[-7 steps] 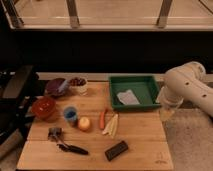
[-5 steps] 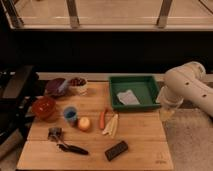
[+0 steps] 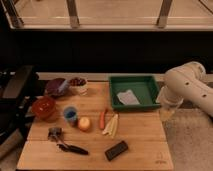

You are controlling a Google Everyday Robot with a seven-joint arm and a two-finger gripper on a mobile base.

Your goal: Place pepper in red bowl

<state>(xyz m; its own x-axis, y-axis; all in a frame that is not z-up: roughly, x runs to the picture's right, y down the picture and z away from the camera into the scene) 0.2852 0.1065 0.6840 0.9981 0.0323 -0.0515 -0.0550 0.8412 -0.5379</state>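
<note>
**Pepper on board, gripper at the right edge**

We note the pepper [image 3: 102,119], slender, slightly curved and orange-red, lying on the wooden board [image 3: 140,145] just beside the pale yellow strips [image 3: 112,126]. The red bowl [image 3: 44,107], round and glossy, sits well apart at the pepper's 9 o'clock. The gripper [image 3: 167,111] hangs at its 3 o'clock, by the board's right edge. We cannot tell whether it is spread or closed.

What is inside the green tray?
A pale crumpled sheet lies in the green tray; whatever it covers is hidden. The gripper hangs outside the tray, beside its right wall.
</note>
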